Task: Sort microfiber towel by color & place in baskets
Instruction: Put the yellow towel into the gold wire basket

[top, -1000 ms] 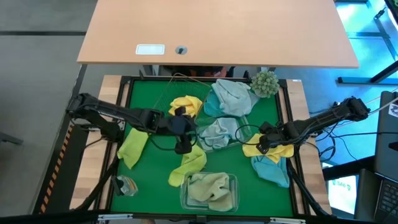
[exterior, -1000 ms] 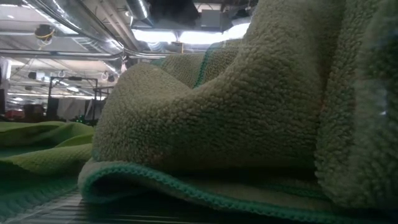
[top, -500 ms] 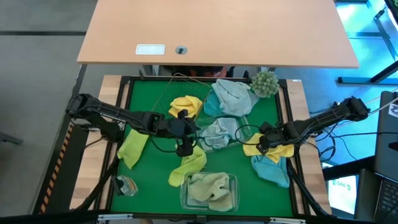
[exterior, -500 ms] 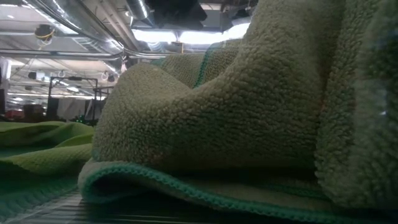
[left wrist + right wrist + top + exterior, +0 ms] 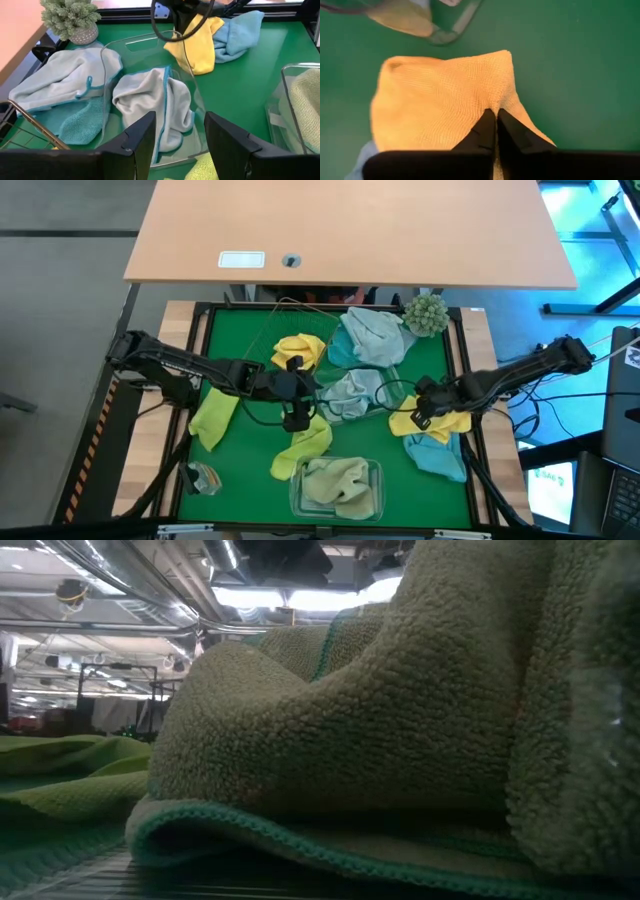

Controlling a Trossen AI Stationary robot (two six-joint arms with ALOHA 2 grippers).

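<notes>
The right claw (image 5: 413, 418) is clamped on a fold of the yellow towel (image 5: 432, 420) near the counter's right edge, its two dark fingers (image 5: 490, 131) pinched together with the soft knit bunched between them; the wire basket (image 5: 285, 320), where another yellow cloth (image 5: 300, 348) lies, sits well away towards the far edge and leftward, so the carry likely runs across the clear tub (image 5: 350, 395) in the middle; the left claw (image 5: 291, 418) is nearer that basket but hangs released above the centre of the green mat; a teal towel (image 5: 437, 455) lies crumpled just beside the yellow one; olive cloths fill the near tub (image 5: 337, 488).
</notes>
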